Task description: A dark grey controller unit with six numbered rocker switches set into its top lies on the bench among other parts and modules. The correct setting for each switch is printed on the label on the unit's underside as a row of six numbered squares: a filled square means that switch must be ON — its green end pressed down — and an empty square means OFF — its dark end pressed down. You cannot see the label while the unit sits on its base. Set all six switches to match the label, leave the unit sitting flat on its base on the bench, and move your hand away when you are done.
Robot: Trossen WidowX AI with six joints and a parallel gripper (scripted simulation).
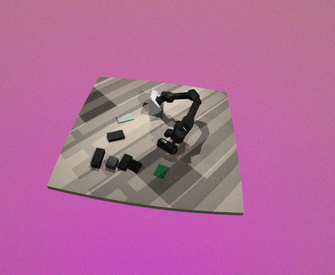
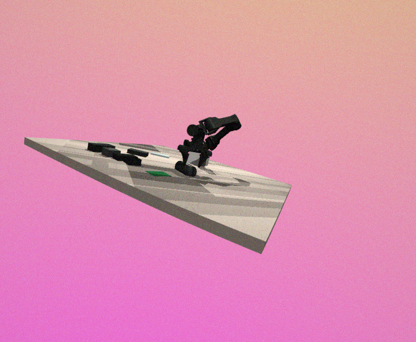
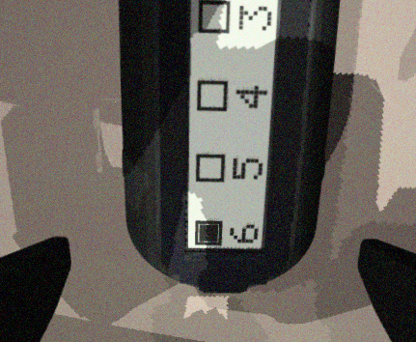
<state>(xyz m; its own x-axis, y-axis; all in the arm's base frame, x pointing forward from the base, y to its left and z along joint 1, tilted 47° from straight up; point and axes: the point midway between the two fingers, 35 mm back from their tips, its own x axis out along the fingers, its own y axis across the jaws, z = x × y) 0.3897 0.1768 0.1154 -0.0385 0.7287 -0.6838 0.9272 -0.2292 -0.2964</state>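
Note:
The controller unit (image 1: 168, 148) (image 2: 185, 168) (image 3: 144, 203) is dark with rounded ends and lies upside down on the bench (image 1: 221, 189) (image 2: 245, 220). Its pale label (image 3: 226, 130) faces up. In the wrist view squares 3, 4 and 5 are empty and square 6 is filled; squares 1 and 2 are out of view. The rocker switches are hidden underneath. My gripper (image 2: 192, 164) (image 3: 215, 253) is open and empty. In the wrist view its fingertips stand wide on either side of the unit's end by square 6, with gaps on both sides.
A green square (image 1: 161, 171) (image 2: 158, 173) lies near the unit. Several dark blocks, among them a long one (image 1: 97, 158) and a grey one (image 1: 112, 162), stand left of it. A flat dark block (image 1: 116, 135) and a pale plate (image 1: 124, 118) lie farther back. A grey stand (image 1: 155, 110) is by the arm's base.

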